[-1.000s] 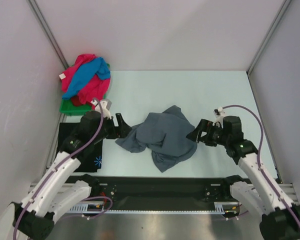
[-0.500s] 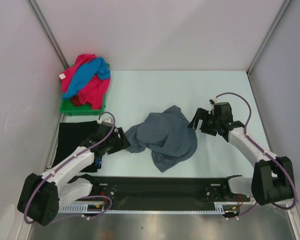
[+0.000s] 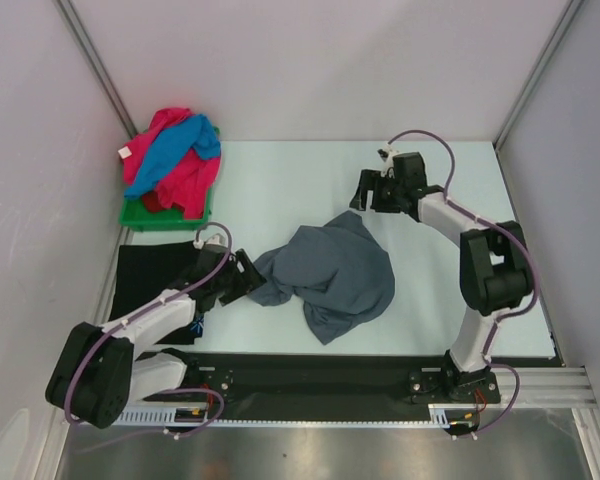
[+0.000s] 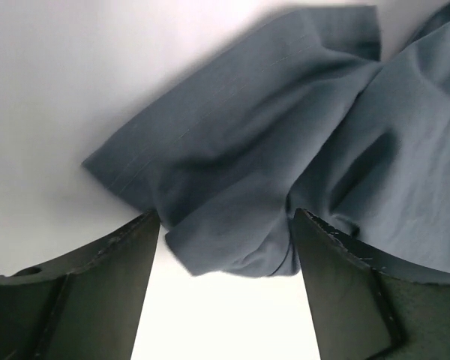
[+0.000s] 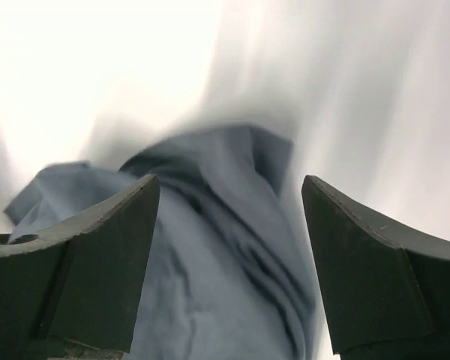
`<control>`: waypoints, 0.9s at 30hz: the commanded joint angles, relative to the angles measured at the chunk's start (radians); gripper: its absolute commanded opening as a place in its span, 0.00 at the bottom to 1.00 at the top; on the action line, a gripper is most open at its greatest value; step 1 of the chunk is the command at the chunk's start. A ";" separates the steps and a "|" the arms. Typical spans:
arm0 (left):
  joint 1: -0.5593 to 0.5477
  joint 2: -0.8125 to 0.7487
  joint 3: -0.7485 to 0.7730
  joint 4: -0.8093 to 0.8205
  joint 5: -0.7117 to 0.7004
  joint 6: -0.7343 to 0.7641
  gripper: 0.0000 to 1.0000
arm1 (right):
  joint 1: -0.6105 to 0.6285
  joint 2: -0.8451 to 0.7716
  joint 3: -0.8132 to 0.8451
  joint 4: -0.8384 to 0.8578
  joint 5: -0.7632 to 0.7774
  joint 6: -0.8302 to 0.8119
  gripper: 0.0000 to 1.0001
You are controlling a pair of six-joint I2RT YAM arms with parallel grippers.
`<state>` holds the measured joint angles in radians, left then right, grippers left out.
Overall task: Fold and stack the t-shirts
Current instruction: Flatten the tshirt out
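Pink/blue pile [image 3: 170,160] sits on the tray [image 3: 140,217], far left. Black shirt [image 3: 140,285] lies flat by your left arm, likely the stack base. Your left gripper [image 3: 244,281] is wide open and empty, low at the left sleeve of the grey shirt [image 3: 330,275], lined up to pinch. Your right gripper [image 3: 366,190] is also wide and empty, just past its far edge.
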<state>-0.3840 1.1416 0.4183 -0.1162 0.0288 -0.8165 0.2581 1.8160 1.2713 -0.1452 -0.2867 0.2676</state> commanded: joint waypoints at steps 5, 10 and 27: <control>0.031 0.113 0.008 0.153 0.111 -0.020 0.62 | 0.038 0.178 0.151 -0.037 -0.005 -0.067 0.73; 0.042 0.116 0.036 0.144 0.126 0.034 0.33 | 0.069 0.230 0.158 -0.042 0.035 -0.080 0.67; 0.043 -0.321 0.568 -0.189 0.088 0.494 0.00 | 0.023 -0.239 0.238 -0.174 0.331 -0.047 0.00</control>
<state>-0.3462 0.8974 0.8780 -0.2745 0.0864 -0.4725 0.3069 1.7893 1.4296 -0.3286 -0.0750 0.2134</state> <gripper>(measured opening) 0.020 0.021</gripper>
